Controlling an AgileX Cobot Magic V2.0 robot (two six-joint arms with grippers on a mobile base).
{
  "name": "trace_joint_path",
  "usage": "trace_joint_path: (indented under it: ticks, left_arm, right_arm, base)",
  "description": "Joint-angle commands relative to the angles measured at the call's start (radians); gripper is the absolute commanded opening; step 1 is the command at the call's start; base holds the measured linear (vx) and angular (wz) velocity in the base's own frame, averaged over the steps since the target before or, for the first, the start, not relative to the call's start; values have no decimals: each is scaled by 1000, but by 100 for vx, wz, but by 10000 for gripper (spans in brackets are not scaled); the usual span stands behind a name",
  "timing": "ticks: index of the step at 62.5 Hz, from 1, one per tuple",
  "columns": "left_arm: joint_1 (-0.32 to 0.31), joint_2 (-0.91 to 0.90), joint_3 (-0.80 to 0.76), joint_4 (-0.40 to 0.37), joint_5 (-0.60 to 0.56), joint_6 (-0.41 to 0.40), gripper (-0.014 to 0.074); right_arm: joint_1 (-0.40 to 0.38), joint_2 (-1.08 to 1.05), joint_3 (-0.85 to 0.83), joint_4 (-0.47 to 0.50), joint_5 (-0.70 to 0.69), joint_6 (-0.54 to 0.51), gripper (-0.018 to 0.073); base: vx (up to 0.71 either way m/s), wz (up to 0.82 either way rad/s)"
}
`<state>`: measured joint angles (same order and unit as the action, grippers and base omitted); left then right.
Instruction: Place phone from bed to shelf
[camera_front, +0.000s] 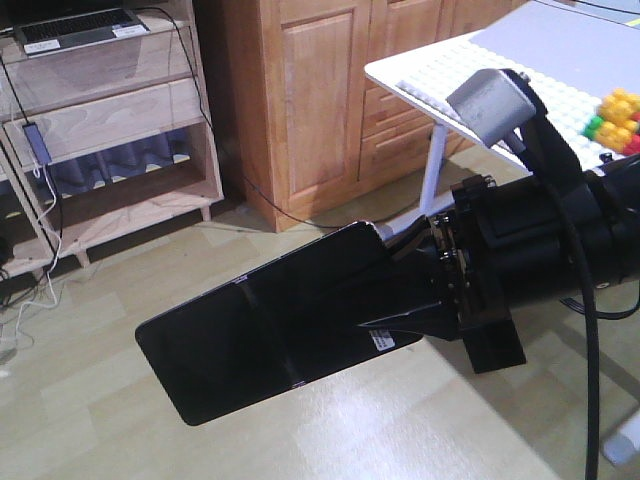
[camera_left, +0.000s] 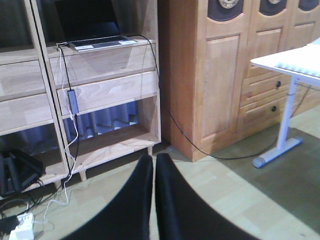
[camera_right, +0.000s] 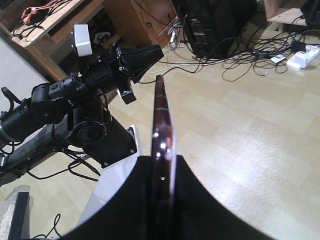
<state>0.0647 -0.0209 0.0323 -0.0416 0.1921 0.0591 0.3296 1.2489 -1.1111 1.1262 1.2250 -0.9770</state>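
The phone (camera_front: 270, 330), a thin glossy black slab with a seam across its middle and a small white sticker, hangs tilted above the floor. My right gripper (camera_front: 405, 320) is shut on its right end. The right wrist view shows the phone (camera_right: 162, 120) edge-on, with its pinkish metal rim clamped in the right gripper (camera_right: 162, 161). The left gripper (camera_left: 154, 159) is shut with nothing in it and points at the shelf (camera_left: 110, 85). In the front view the pale-wood shelf (camera_front: 105, 120) is at the upper left. The bed is out of view.
A silver laptop (camera_front: 80, 28) sits on the shelf's top board, with cables hanging down the front. A wooden wardrobe (camera_front: 320, 90) stands right of it. A white table (camera_front: 450, 70) carries coloured bricks (camera_front: 620, 120). A power strip (camera_left: 20, 227) and tangled cables (camera_right: 240, 55) lie on the floor.
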Motion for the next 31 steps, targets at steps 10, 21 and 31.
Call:
trace_joint_path:
  ticks: [10,21,31]
  left_arm:
    - [-3,-7,7,-9,-74,0,1]
    - [-3,-7,7,-9,-74,0,1]
    - [-3,-7,7,-9,-74,0,1]
  right_arm:
    - [1,-26,-25,90,61,-7,-2]
    - [1,-26,-25,90,61,-7,-2]
    - [1,-26,-25,90,61,-7,-2]
  base:
    - [43,13]
    - [43,20]
    - [43,20]
